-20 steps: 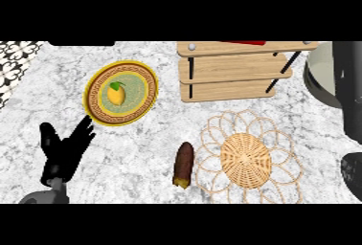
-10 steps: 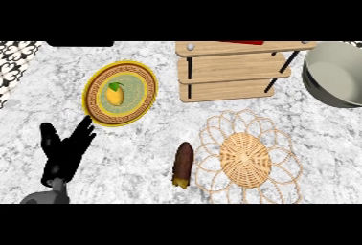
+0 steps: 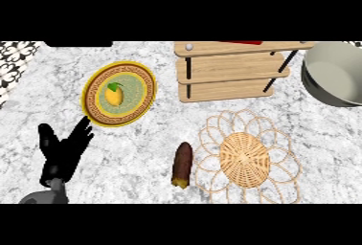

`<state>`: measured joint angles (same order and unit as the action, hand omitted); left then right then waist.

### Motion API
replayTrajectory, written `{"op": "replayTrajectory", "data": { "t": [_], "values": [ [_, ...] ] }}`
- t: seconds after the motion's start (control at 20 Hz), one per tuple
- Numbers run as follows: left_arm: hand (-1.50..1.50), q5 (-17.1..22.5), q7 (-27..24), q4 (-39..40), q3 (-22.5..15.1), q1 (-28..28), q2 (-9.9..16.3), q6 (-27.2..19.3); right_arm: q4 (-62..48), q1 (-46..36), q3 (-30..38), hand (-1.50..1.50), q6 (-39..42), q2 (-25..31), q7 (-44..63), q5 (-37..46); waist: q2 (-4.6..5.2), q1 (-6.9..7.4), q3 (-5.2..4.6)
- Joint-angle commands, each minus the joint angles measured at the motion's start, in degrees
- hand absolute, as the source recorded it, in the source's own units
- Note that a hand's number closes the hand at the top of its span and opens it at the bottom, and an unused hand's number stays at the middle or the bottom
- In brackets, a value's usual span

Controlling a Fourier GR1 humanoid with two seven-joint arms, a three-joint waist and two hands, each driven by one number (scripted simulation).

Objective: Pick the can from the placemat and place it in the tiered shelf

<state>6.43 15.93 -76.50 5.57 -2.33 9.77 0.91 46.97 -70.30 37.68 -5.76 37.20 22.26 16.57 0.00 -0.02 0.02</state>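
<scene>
A marble-patterned bench fills the view from above, seen steeply downward. One robot hand, the left, rests near the lower left edge with its black fingers straight and spread upward, holding nothing; its fingertips lie just below the rim of a plate. The right robot hand does not show. There is one round plate with a yellow and brown patterned rim, at upper left of centre, and on it sits one yellow lemon with a green leaf. One wooden tiered shelf with black posts stands at the top, right of centre, its boards bare apart from a sliver of red at the top edge. One grey bowl sits at the upper right, cut off by the right edge, just beside the shelf. One woven placemat with a looped border lies at lower right, reaching the bottom edge, with nothing on it. One dark brown, elongated object, yellowish at its lower end, lies on the bench with its right side just short of the placemat's left loops; no can is recognisable anywhere. Open bench runs between the left robot hand and this brown object, and between the plate and the shelf.
</scene>
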Motion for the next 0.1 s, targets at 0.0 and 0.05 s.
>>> {"op": "replayTrajectory", "data": {
  "t": [0.0, 0.05],
  "values": [
    [0.0, -0.1, 2.7, -4.7, -1.2, 0.9, -0.9, -0.8, -0.6, 4.0, 3.2, -1.5, 6.5, 5.6, -3.0, -5.3, -0.05, 0.28, 0.04],
    [0.0, 2.2, 2.4, -3.5, 0.9, 0.5, 1.7, 2.5, -2.8, 6.1, 3.8, -1.5, 7.1, 5.6, -6.2, -6.0, 0.11, 0.48, 0.03]
  ]
}}
